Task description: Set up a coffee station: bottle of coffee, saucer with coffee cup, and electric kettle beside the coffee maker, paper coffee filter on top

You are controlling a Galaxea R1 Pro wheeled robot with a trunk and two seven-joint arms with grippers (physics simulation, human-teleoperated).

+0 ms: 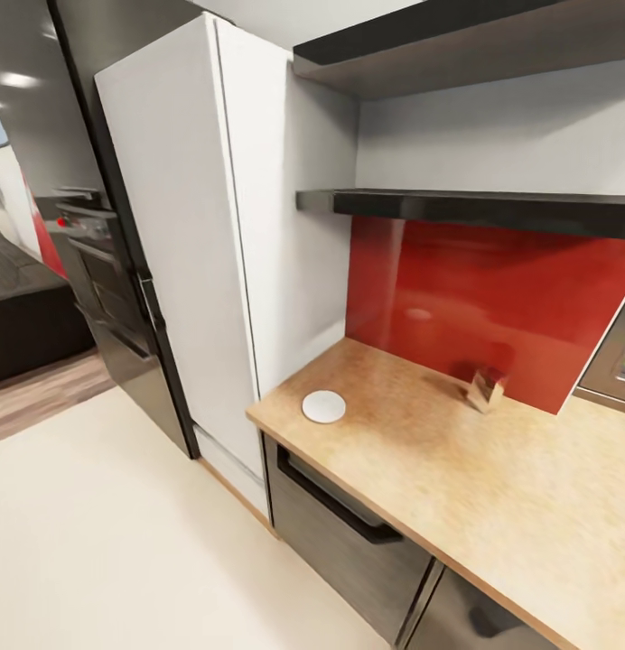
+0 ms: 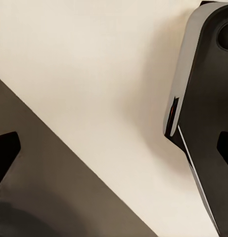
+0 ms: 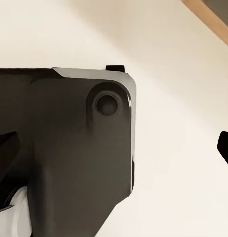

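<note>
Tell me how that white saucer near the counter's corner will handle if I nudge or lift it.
The saucer looks flat and low, so it should slide rather than tip. It lies flush on the countertop, so getting under its rim may be awkward. It sits close to the front edge; a careless push could send it off.

**A home kitchen**

This is a domestic kitchen. A wood-look countertop (image 1: 493, 506) runs along a glossy red backsplash (image 1: 493, 298), with dark drawer fronts (image 1: 349, 533) and a bar handle beneath it. Two dark wall shelves (image 1: 475, 208) hang above. A tall white cabinet (image 1: 213, 244) stands at the counter's end, and beside it a black built-in oven column (image 1: 105, 271) (handles catch the light). The cream floor (image 1: 105, 542) meets wood planks farther off.
</note>
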